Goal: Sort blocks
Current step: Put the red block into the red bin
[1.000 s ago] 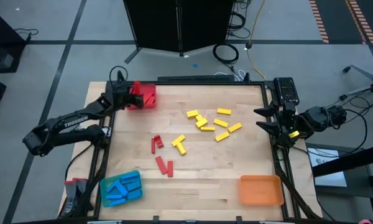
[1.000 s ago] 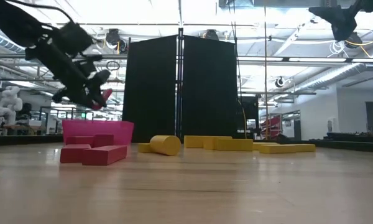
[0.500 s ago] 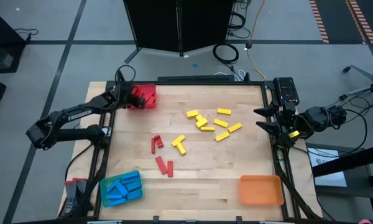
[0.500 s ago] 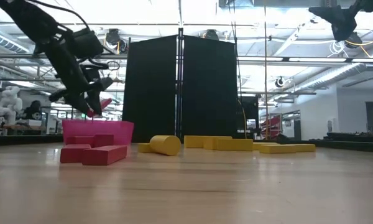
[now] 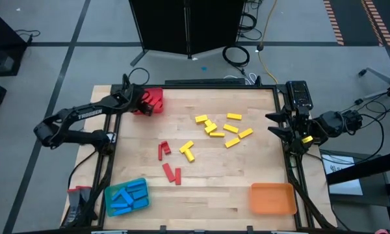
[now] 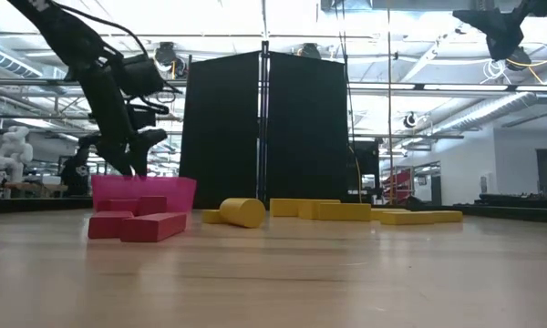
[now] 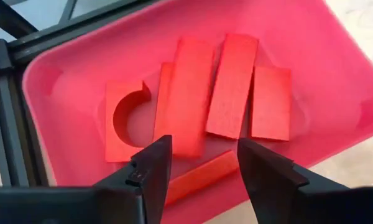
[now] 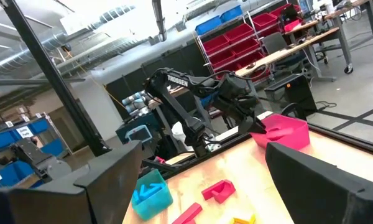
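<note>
My left gripper [image 7: 204, 144] hangs open over the red tray [image 5: 155, 100] at the table's far left corner, fingers pointing steeply down into it [image 6: 132, 164]. Several red blocks [image 7: 233, 84] lie flat in the tray; one red block [image 7: 199, 177] lies on the tray's floor just below the gap between my fingers. More red blocks [image 5: 169, 164] and a group of yellow blocks [image 5: 221, 127] lie on the table. My right gripper [image 5: 273, 125] waits open, raised at the table's right edge.
A blue tray [image 5: 125, 197] with blue blocks stands at the near left corner and an orange tray [image 5: 272, 198] at the near right. A yellow cylinder [image 6: 243, 212] lies among the yellow pieces. Bare wood lies along the near edge between the trays.
My left gripper has tipped from a slant to pointing steeply down over the red tray and has sunk a little toward it. It has opened and let go of the red block it carried, which now lies in the tray.
</note>
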Tool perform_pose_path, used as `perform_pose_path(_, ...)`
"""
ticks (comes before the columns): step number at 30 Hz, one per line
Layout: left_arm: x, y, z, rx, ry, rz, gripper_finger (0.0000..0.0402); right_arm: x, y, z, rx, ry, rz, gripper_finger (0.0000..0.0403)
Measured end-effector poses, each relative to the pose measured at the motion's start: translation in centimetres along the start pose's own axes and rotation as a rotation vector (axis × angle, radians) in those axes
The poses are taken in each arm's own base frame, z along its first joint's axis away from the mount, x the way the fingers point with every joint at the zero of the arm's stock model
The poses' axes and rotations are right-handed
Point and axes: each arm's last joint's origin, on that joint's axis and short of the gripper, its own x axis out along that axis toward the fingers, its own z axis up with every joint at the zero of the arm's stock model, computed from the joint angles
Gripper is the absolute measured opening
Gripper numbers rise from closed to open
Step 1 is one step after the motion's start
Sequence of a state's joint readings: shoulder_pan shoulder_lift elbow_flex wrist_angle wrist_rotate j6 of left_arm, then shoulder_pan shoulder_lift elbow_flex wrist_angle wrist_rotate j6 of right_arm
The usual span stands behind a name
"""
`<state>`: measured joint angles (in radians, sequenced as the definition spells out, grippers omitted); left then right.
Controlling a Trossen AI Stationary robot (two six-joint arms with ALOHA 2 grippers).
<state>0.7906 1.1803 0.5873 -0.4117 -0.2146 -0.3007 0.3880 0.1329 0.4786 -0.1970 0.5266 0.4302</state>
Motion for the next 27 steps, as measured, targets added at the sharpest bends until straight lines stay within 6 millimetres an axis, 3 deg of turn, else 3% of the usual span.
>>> perform_pose_path(6, 0.4, -0.1, 0.0, -0.004, 0.021, -0.013, 0.0194, 0.0, 0.0, 0.0, 0.004, 0.0, 0.001, 0.0338)
perform_pose_path(9, -0.6, -0.5, 1.1, 0.011, -0.001, -0.106, 0.0194, 0.0, 0.0, 0.1, 0.008, -0.005, 0.004, 0.0338)
perform_pose_path(15, -6.5, -1.8, 6.3, 0.111, -0.222, -0.228, 0.0194, 0.0, 0.0, 0.1, 0.007, -0.005, 0.004, 0.0338)
perform_pose_path(20, -12.5, -4.7, 8.8, 0.332, -0.395, -0.522, 0.0193, 0.0, 0.0, 0.1, 0.002, -0.005, 0.004, 0.0338)
perform_pose_path(23, -15.1, -6.8, 8.4, 0.38, -0.375, -0.652, 0.0193, 0.0, 0.0, 0.0, 0.009, -0.001, 0.003, 0.0338)
perform_pose_path(27, -16.3, -8.8, 5.1, 0.521, -0.195, -0.651, 0.0193, 0.0, -0.1, -0.2, 0.021, 0.019, -0.005, 0.0338)
